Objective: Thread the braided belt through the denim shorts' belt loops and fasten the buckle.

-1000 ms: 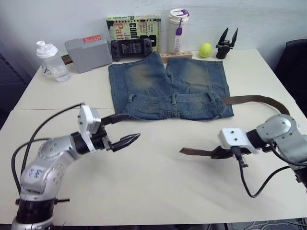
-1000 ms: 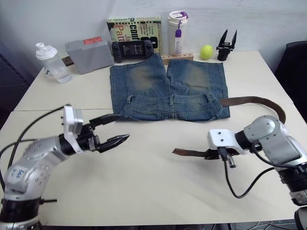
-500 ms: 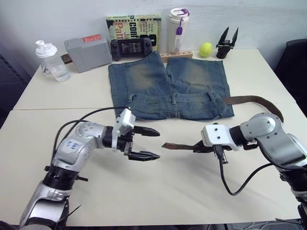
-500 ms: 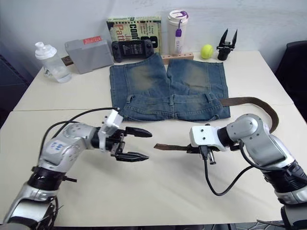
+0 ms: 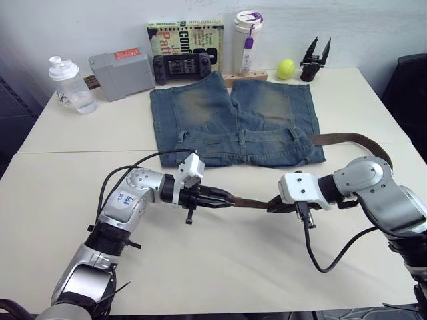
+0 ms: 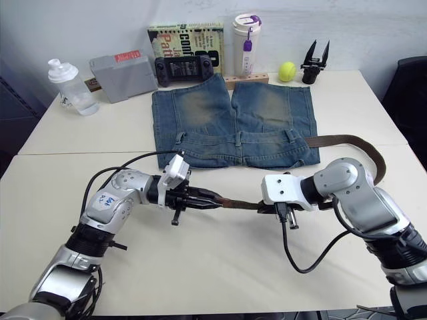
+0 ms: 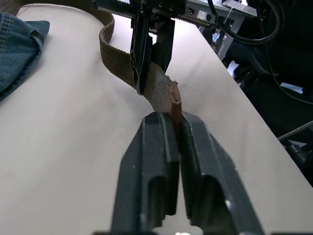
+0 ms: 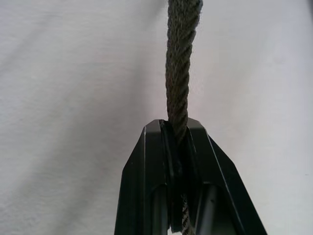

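Note:
The denim shorts (image 5: pixel 233 120) lie flat at the back middle of the table, waistband toward me, with belt loops (image 5: pixel 241 139) standing along it. The braided belt (image 5: pixel 353 139) leaves the waistband's right end, curves round and runs left in front of the shorts. My right gripper (image 5: pixel 273 207) is shut on the belt's woven part (image 8: pixel 182 58). My left gripper (image 5: pixel 223 198) is shut on the darker leather tip (image 7: pixel 175 105), facing the right gripper with a short stretch of belt (image 6: pixel 241 204) between them. The buckle is hidden.
Along the back edge stand a water bottle (image 5: pixel 70 85), a grey box (image 5: pixel 122 72), a game controller (image 5: pixel 185 66), a book (image 5: pixel 185 37), a white tumbler (image 5: pixel 246 43), a tennis ball (image 5: pixel 285 69) and a spare black gripper (image 5: pixel 315 59). A dark chair (image 5: pixel 410 87) is at the right.
My left gripper swung right to the belt's tip and shut on it. Before that, my right gripper carried the belt leftward, then stayed put.

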